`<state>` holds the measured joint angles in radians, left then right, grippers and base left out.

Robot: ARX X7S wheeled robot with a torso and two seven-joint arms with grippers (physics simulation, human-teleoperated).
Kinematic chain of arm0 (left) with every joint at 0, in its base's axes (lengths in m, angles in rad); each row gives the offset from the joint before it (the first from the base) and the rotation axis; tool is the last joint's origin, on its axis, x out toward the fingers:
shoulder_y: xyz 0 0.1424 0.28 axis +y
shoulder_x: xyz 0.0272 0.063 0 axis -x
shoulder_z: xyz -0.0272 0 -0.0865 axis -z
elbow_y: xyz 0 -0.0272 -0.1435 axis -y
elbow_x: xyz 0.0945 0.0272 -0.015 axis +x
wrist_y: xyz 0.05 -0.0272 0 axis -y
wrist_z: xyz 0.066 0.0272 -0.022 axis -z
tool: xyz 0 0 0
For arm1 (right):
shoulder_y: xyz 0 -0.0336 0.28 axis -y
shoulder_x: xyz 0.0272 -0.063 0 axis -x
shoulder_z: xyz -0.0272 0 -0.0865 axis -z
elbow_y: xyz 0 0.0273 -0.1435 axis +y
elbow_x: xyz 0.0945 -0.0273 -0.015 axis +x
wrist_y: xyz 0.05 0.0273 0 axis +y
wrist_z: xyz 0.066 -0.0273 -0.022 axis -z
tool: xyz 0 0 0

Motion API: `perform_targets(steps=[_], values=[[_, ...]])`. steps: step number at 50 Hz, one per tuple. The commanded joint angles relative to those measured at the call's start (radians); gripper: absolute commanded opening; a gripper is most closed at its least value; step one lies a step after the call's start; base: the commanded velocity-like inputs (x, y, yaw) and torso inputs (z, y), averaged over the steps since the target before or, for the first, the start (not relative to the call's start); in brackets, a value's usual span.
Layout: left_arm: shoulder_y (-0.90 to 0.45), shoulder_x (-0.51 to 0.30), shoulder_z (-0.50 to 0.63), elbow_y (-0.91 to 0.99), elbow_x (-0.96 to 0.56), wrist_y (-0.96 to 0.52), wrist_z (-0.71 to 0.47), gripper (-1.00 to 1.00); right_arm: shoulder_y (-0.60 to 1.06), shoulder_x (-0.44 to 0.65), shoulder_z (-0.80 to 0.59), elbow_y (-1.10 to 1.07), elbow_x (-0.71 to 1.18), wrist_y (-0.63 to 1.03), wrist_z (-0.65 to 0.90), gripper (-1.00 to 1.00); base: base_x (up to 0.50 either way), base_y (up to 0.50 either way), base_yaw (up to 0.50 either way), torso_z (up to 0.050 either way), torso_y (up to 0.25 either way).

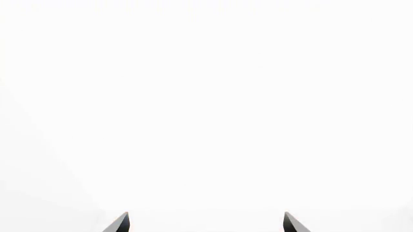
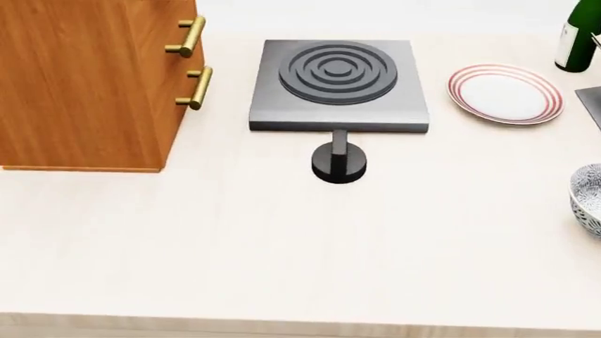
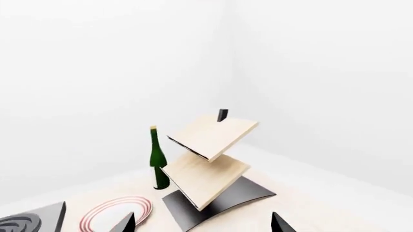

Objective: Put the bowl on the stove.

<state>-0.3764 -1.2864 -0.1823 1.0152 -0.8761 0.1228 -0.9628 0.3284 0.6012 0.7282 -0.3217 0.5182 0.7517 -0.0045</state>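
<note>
- The left tool (image 1: 206,223) shows two dark tips spread wide on blank white, gripping nothing; the right tool (image 3: 203,223) likewise stands wide apart and empty.
- Neither appears in the head view.
- The bowl (image 2: 589,196) sits at the right edge, cut off; the stove (image 2: 338,84) lies upper centre, well apart.
- Judged best: the right tool descends over the near rim.
- Bare tabletop (image 2: 281,253) between gives room; plate (image 2: 505,94) and knob (image 2: 339,161) border the path.

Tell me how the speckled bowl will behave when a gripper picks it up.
The bowl looks like glazed ceramic, so probably rigid, somewhat slippery, and breakable if dropped. Its deep, curved wall suggests that a pinch over the rim would hold better than a squeeze from outside. Only part of it shows at the head view's edge.
</note>
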Motion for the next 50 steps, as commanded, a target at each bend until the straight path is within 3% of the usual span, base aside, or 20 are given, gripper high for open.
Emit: perform_targets(steps=[1,20,28,50], values=[[0.008,0.017,-0.018,-0.003,0.018,0.005,0.019,1.00,-0.008,-0.014,0.009,-0.008,-0.014,0.003,-0.024,1.00,0.00,0.00,0.00,0.000,0.000],[0.023,0.020,-0.011,-0.006,0.032,0.013,0.019,1.00,-0.043,-0.002,-0.031,-0.023,-0.037,-0.030,-0.051,1.00,0.00,0.00,0.00,0.000,0.000],[0.025,0.019,-0.008,-0.008,0.036,0.014,0.019,1.00,-0.035,-0.005,-0.024,-0.018,-0.031,-0.022,-0.042,1.00,0.00,0.47,0.00,0.000,0.000],[0.042,0.023,-0.007,-0.011,0.048,0.020,0.019,1.00,-0.029,-0.007,0.001,-0.018,0.001,-0.004,-0.047,1.00,0.01,0.00,0.00,0.000,0.000]])
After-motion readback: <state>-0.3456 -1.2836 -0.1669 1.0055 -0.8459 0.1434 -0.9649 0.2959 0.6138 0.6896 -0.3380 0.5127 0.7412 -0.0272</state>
